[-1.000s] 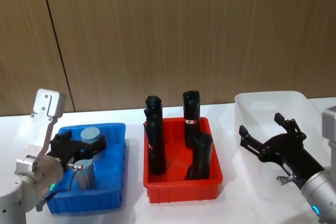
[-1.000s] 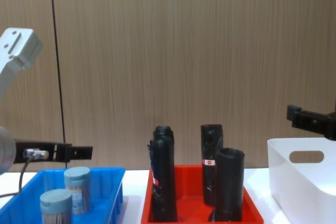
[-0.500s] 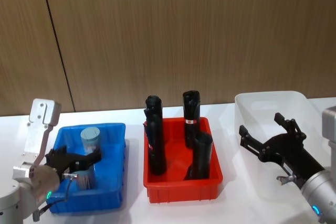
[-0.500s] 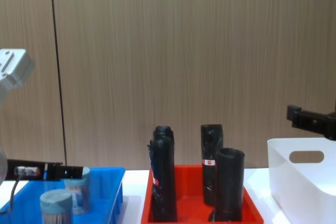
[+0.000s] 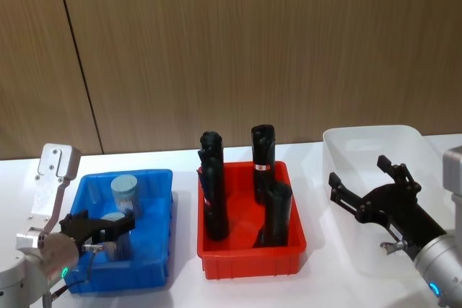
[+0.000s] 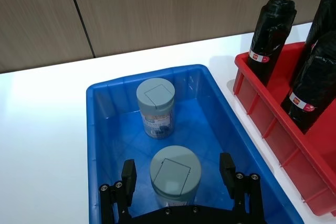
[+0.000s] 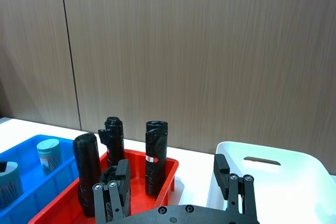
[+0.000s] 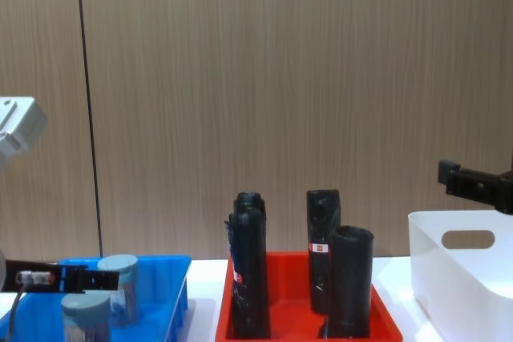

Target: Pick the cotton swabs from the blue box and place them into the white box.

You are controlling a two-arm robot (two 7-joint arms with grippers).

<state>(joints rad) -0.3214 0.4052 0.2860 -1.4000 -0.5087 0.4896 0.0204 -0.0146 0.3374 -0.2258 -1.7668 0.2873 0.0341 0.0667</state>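
Two cotton swabs jars with grey-blue lids stand in the blue box (image 5: 156,175): a far one (image 5: 124,192) and a near one (image 6: 175,173). My left gripper (image 5: 99,229) is about at lid height over the blue box (image 6: 95,129), open, one finger on each side of the near jar with gaps visible. The far jar (image 6: 155,107) stands free behind it. My right gripper (image 5: 359,170) hangs open with nothing in it, over the near left part of the white box (image 5: 368,141). The chest view shows both jars (image 8: 119,275) from the side.
A red bin (image 5: 249,254) holding several tall black cylinders (image 5: 263,151) sits between the blue and white boxes. A wood-panelled wall runs behind the white table (image 5: 180,290). The white box's handle cut-out (image 8: 468,239) faces the chest camera.
My left gripper has come down toward the near jar but is not yet down around it. The right arm has not moved.
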